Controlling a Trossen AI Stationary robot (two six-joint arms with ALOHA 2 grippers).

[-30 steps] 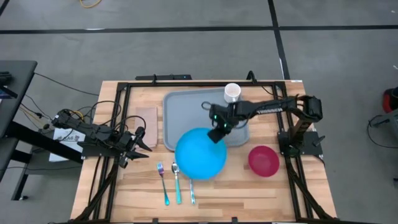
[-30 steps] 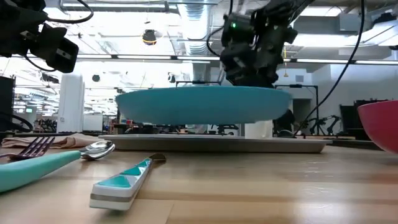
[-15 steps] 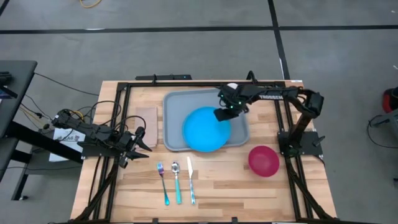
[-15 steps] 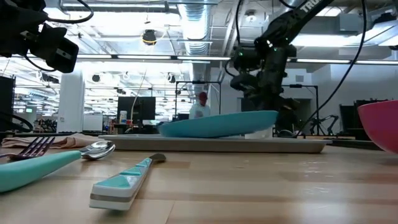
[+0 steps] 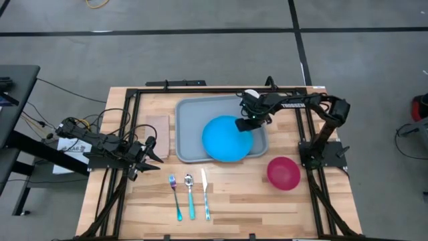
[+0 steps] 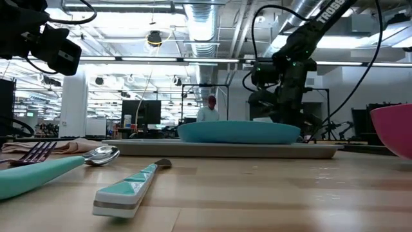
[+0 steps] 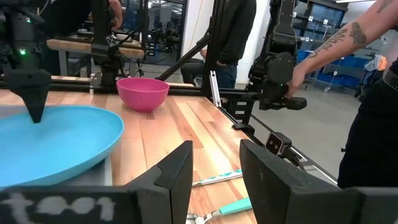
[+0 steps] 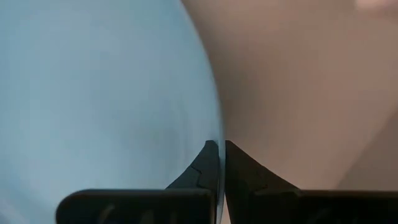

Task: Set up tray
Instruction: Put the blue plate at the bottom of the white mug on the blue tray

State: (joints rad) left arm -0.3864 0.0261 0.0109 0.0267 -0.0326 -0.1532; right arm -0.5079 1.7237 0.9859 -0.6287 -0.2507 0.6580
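The right gripper [image 5: 248,123] is pinched on the rim of the blue plate [image 5: 227,138], which is laid flat inside the tray [image 5: 189,127] at the table's [image 5: 267,201] far middle. The thin rim clamped between the fingers [image 8: 210,165] is seen only in the right wrist view. The left gripper [image 5: 151,148] is parked near the napkin [image 5: 158,137], spread open.

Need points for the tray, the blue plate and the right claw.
tray [image 5: 188,127], high view, bare floor left of the plate.
plate [image 5: 224,139], high view, centre of its face.
right claw [image 5: 250,123], high view, fingertips shut on the plate's rim.
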